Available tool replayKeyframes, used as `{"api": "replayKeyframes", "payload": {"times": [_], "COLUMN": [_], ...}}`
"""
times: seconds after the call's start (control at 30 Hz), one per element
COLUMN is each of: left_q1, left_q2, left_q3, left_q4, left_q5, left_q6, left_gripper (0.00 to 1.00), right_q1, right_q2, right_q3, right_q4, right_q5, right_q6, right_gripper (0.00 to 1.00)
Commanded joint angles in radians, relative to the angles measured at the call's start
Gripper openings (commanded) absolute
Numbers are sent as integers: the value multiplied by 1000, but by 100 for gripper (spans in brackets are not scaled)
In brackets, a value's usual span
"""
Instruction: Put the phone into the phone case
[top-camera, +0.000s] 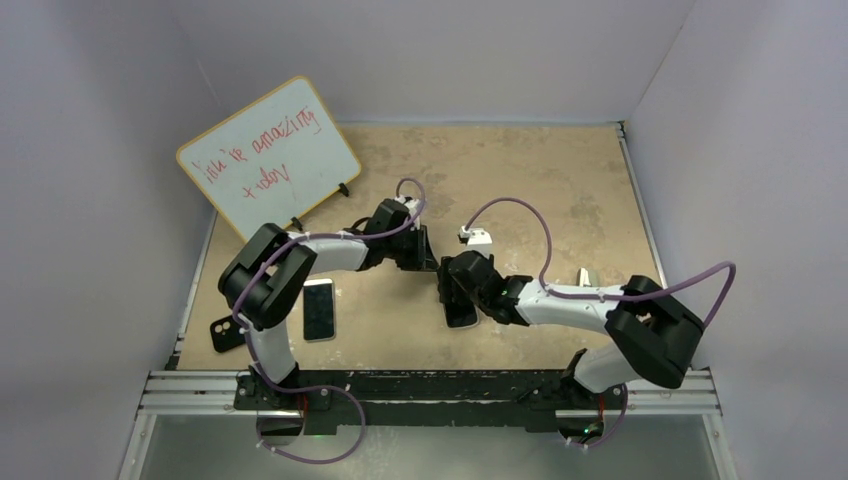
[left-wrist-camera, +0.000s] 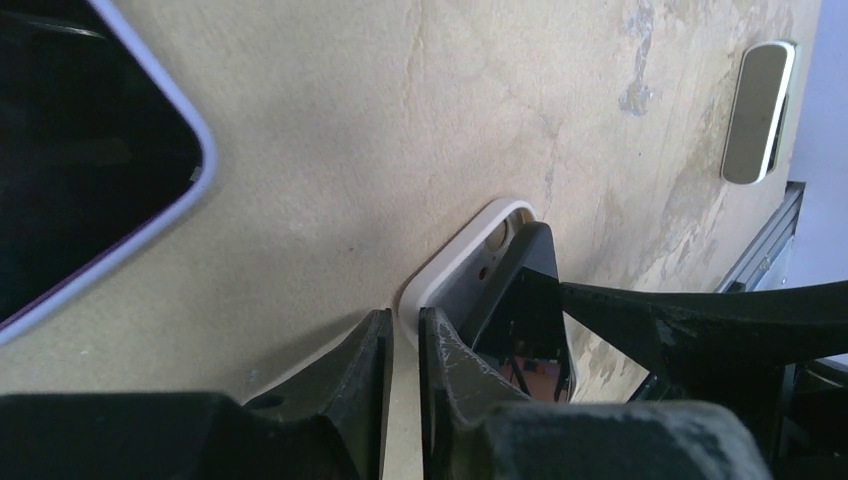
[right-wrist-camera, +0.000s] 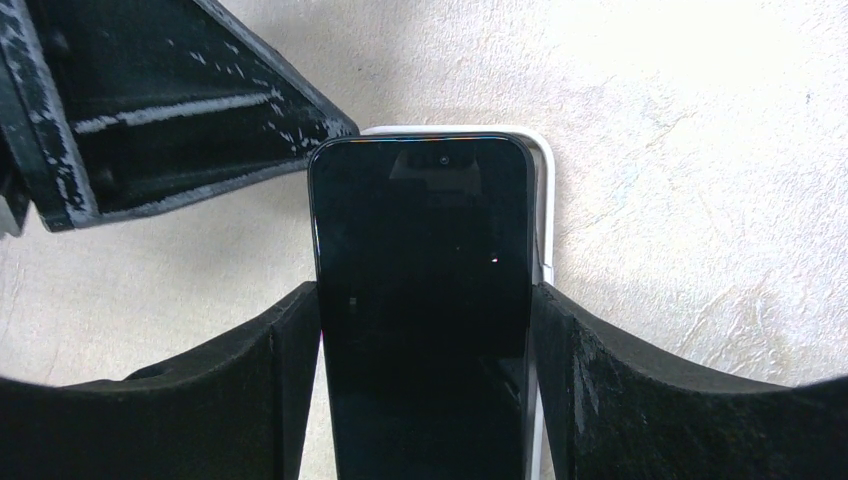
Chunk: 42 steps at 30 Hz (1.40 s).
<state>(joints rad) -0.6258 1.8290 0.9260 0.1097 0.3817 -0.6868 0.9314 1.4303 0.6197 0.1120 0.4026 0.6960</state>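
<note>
A black phone (right-wrist-camera: 420, 260) is held by its long edges in my right gripper (right-wrist-camera: 425, 295), which is shut on it. Its bottom end rests tilted inside a white phone case (right-wrist-camera: 545, 160) lying on the table. In the left wrist view the phone (left-wrist-camera: 525, 310) leans up out of the case (left-wrist-camera: 465, 250). My left gripper (left-wrist-camera: 405, 320) stands at the case's corner, its jaws nearly together with the case's thin rim between them. From above, the left gripper (top-camera: 432, 262) and the right gripper (top-camera: 458, 300) meet mid-table over the phone (top-camera: 461, 318).
Another phone with a pale rim (top-camera: 319, 308) lies near the left arm. A black case (top-camera: 227, 335) lies at the front left corner. A whiteboard (top-camera: 268, 155) leans at the back left. A dark slab with a lilac rim (left-wrist-camera: 90, 150) lies close by.
</note>
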Motion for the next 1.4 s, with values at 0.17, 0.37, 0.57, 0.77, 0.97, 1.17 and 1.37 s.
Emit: {"api": "replayKeyframes", "payload": {"times": [0.17,0.37,0.57,0.77,0.97,1.17,1.37], "left_q1": [46,45,37,-3,-33,-56,-79], "left_q2": [-119,-168,-190,-202,-213,-189,-146], "left_q3": [4,-16,-36,-87,-151,-189,-177], "left_q4": [-24,-62,-77,-78,-8,86,143], "left_q5": [-48,-60,-6,10,25,51,74], "left_q6": [45,73,78,64,11,-42,-70], "left_gripper": [28,40,42,41,40,35,26], "right_q1": [9,8,3,-42,-140,-201,-231], "right_q2": [11,-39,-105,-156,-165,-183,-172], "right_q3": [107,146,135,87,23,-40,-89], "right_q4": [-187,-267,-280,-266,-208,-165,-115], "right_q5": [-43,-85,-105,-143,-266,-332,-374], "right_q6": [39,42,28,2,-16,-21,-19], "right_gripper": [71,92,95,83,74,70,66]}}
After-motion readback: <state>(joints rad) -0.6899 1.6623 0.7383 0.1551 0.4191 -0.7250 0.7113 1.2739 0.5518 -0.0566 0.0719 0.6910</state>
